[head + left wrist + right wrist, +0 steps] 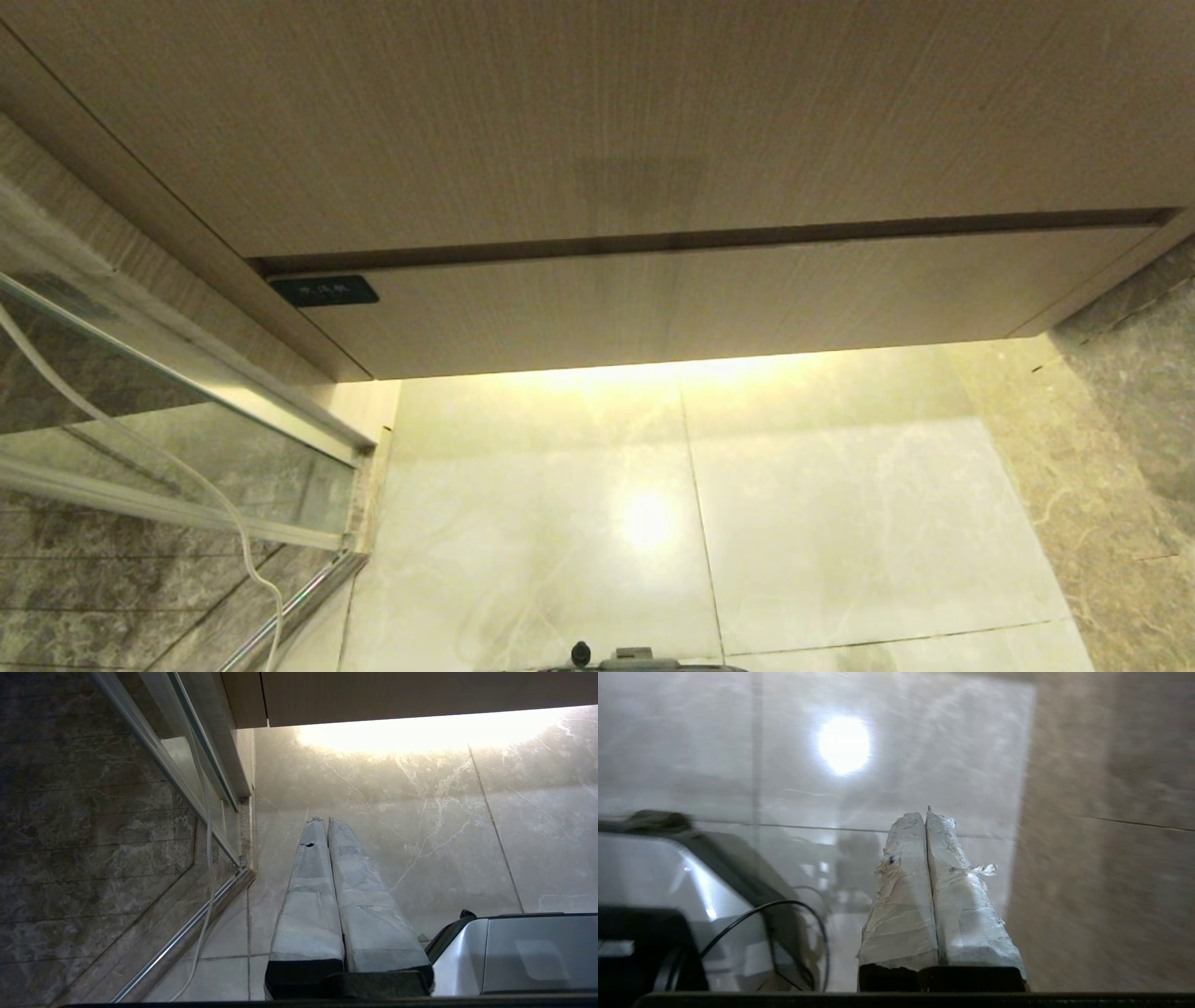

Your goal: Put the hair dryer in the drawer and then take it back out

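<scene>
A: What is seen, from largest down?
B: A wooden cabinet (597, 140) with its drawer (709, 299) shut is seen above the tiled floor (840, 523).
A: And the grippers?
B: The left gripper (325, 822) and right gripper (924, 816) are clenched, nothing held, over the floor. The hair dryer is not seen.

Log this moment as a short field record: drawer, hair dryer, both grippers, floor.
drawer: wooden drawer front shut, flush under the cabinet panel
hair dryer: not in any view
left gripper: taped fingers together, empty, over the floor beside the glass door
right gripper: taped fingers together, empty, over the floor
floor: pale marble tiles, lit by a strip under the cabinet
</scene>
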